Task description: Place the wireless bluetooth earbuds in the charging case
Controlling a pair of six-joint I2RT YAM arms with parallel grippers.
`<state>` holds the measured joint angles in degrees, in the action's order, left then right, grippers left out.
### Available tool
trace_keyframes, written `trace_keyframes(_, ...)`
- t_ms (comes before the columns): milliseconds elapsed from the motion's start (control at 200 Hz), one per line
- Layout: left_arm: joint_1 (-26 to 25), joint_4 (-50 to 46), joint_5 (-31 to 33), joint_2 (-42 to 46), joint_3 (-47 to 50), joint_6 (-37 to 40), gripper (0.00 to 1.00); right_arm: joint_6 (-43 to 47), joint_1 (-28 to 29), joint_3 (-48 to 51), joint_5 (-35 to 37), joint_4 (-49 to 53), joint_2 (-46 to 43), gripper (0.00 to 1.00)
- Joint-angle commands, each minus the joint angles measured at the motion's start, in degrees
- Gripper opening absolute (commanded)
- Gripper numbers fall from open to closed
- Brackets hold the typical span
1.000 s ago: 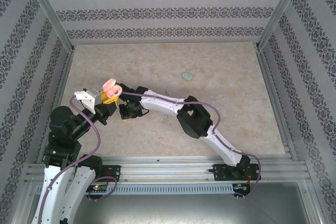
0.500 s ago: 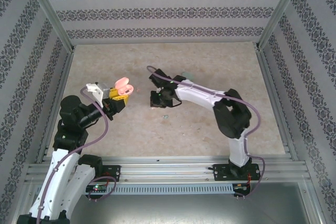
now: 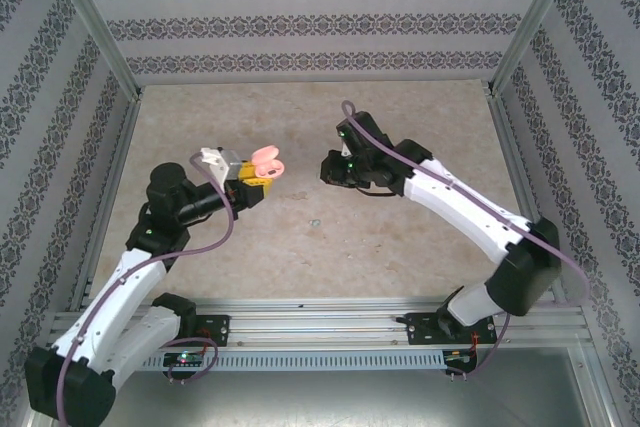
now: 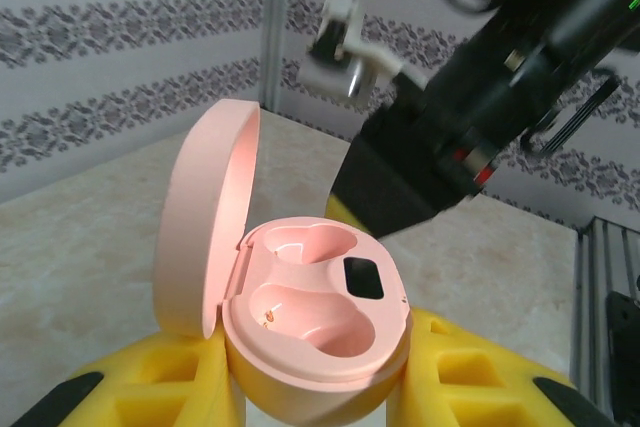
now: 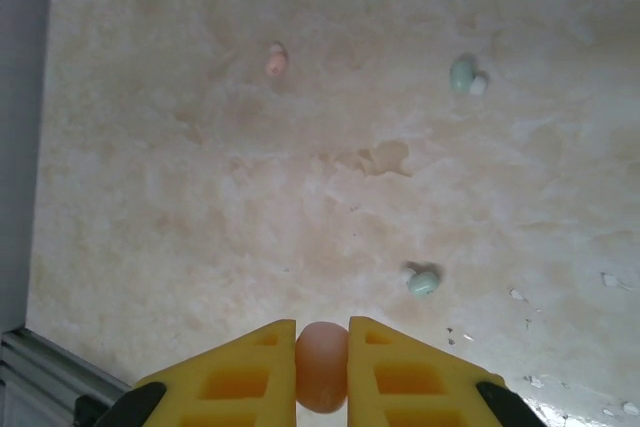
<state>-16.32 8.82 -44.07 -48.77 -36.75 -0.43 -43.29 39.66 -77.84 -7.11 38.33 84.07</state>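
High rear overview; left wrist level, right wrist downward, shared tabletop (image 3: 300,257)

Table (image 5: 180,207), beige marbled top, has three loose buds lying well apart in right wrist view: pink bud (image 5: 276,60) top left, upper green bud (image 5: 462,74) top right, lower green bud (image 5: 424,282) below.

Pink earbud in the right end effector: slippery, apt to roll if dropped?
Probably slippery: the pink earbud is smooth and rounded, pinched between flat yellow fingers of the right end effector. Likely light, being tiny. Missing the wells of the open pink case, it could roll.
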Motion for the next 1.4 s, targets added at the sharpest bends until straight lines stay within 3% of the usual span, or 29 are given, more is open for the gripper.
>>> trace_keyframes(0, -3.08, 7.69, 2.91, -2.86, -0.55, 3.54, 0.08, 1.36, 1.10, -0.38, 3.75, 3.61, -4.27, 0.14)
trace_keyframes(245, -6.94, 12.78, 5.21, -9.82, -1.87, 5.92, 0.08, 1.11, 4.67, -2.04, 6.82, 5.97, -9.84, 0.14)
trace_keyframes(455, -8.51, 14.74, 6.36, -12.01, -2.15, 6.74, 0.08, 1.43, 8.81, -6.62, 6.22, 3.64, -7.50, 0.14)
trace_keyframes(944, -10.14, 13.15, 8.41, -7.94, 0.55, 7.80, 0.08, 4.83, 11.44, -16.04, 5.02, 5.02, 2.75, 0.14)
trace_keyframes(1394, -10.65, 12.80, 8.21, -7.70, 0.73, 7.72, 0.08, 5.69, 12.45, -18.12, 6.29, 6.11, 4.34, 0.14)
